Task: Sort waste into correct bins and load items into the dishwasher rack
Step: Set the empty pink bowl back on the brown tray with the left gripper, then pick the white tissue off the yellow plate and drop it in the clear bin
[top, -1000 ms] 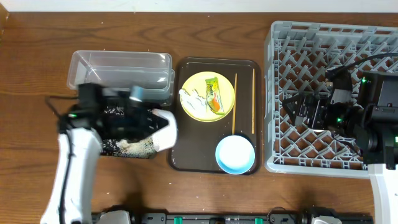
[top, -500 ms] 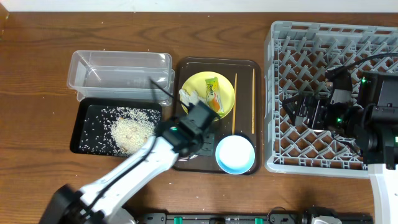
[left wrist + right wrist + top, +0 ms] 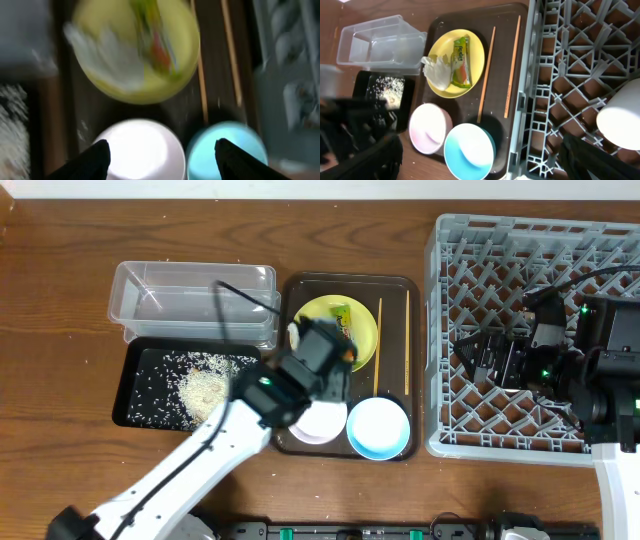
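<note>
The white bowl (image 3: 322,425) (image 3: 140,150) sits upright on the brown serving tray (image 3: 290,300), beside the light-blue bowl (image 3: 378,428) (image 3: 470,150). My left gripper (image 3: 325,392) (image 3: 160,150) moves high above the front edge of the yellow plate, open and holding nothing. Rice (image 3: 205,388) lies heaped in the black tray (image 3: 125,395). The yellow plate (image 3: 365,330) carries the wrapper (image 3: 461,62) and the tissue (image 3: 436,70). Two chopsticks (image 3: 377,345) lie to the right of the plate. My right gripper (image 3: 468,360) (image 3: 485,160) stands open over the dishwasher rack (image 3: 530,230).
The clear tub (image 3: 190,300) stands behind the black tray. A white rounded thing (image 3: 620,122) sits inside the rack under my right arm. My left arm (image 3: 200,460) stretches from the table's front edge across to the serving tray.
My left gripper carried the white bowl from over the black tray, where rice now lies heaped, right to the serving tray, and opened. The right arm has not moved.
</note>
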You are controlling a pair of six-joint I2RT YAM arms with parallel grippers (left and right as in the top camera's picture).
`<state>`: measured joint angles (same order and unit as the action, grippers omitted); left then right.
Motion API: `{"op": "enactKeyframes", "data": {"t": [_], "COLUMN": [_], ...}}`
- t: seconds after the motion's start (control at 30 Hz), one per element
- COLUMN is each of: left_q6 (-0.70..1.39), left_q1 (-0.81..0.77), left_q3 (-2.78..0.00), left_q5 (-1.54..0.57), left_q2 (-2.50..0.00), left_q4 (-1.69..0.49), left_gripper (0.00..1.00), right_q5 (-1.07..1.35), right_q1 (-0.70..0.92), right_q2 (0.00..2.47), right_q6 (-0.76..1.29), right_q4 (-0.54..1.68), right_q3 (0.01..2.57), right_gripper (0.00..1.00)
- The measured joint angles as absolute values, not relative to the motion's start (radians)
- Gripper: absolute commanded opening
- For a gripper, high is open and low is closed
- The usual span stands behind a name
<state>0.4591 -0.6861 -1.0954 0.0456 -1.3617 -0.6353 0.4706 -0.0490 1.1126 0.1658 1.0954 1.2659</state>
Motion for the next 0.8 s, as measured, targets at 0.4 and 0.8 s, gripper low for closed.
{"op": "enactKeyframes", "data": {"t": [0.4,0.8], "left_q6": [0.307,0.286], "left_q1": [-0.485,-0.482], "left_q3": [-1.102,-1.101], "left_q5": [0.033,-0.010], "left_q2": [-1.752,-1.826], "left_q4": [-0.378,-0.360], "left_gripper": [0.67,0.06], "right_q5": [0.471,0.471], "right_q1": [-0.049,-0.049], "right_q2": [1.113,1.113], "right_q6": [0.163,0.163], "right_q4": [1.095,1.095], "right_q3": [1.266,1.266], "right_gripper": [0.99,0.99]}}
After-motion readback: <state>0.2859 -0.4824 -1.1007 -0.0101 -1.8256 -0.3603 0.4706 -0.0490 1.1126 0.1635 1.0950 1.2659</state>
